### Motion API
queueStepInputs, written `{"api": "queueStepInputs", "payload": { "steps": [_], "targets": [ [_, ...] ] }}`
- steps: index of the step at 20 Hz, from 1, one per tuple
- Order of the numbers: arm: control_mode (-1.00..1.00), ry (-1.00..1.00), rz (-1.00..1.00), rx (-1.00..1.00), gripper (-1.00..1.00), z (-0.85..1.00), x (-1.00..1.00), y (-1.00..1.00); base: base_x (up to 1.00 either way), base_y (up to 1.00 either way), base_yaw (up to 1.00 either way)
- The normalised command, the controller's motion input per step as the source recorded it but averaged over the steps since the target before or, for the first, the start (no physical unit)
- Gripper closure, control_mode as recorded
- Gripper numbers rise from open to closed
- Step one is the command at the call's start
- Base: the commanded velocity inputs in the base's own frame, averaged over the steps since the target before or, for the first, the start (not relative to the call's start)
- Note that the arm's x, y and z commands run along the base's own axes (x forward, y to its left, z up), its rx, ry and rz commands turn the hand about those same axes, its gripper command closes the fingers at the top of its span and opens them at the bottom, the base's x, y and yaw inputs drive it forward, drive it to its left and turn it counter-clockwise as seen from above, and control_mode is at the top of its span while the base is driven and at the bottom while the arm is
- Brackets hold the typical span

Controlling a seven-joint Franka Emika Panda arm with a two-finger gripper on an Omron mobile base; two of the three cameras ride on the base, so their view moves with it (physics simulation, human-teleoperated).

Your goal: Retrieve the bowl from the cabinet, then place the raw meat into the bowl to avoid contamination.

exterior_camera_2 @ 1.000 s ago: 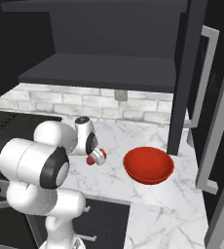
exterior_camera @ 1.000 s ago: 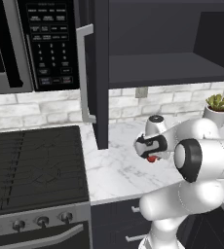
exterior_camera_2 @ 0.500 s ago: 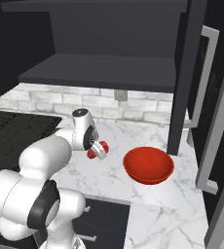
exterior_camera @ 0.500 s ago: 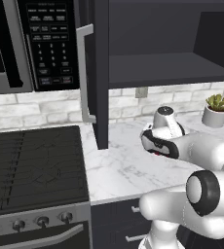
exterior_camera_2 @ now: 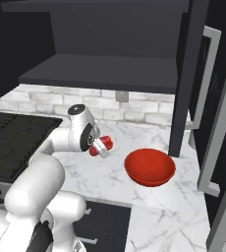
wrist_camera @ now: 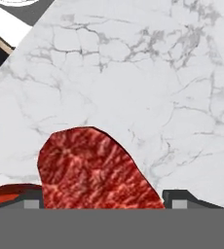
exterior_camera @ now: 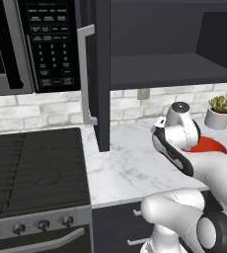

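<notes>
Carrying the raw meat [wrist_camera: 92, 170] between wide-set fingers, gripper [exterior_camera_2: 101, 146] clear above the marble counter [exterior_camera_2: 110, 172], just left of the bowl [exterior_camera_2: 150, 167]. Bowl retrieval looks done: it sits on the counter under the open cabinet [exterior_camera_2: 115, 74]. Left, by my read: move over the bowl and release the meat into it

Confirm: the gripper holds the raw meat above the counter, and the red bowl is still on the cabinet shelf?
Not quite. The red bowl sits on the marble counter below the open cabinet, as the right base view shows. The gripper does hold the raw meat.
</notes>
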Motion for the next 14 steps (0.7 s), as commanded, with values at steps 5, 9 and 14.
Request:
{"api": "queueStepInputs", "payload": {
  "steps": [5,9,14],
  "targets": [
    [-1.00,-0.12,-0.04,-0.08,1.00,0.42,-0.20,-0.43,0.00,0.00,0.00],
    [-1.00,-0.11,-0.03,-0.08,1.00,0.46,-0.12,-0.46,0.00,0.00,0.00],
    [-1.00,-0.08,-0.02,-0.06,1.00,0.41,-0.09,-0.49,0.00,0.00,0.00]
  ]
}}
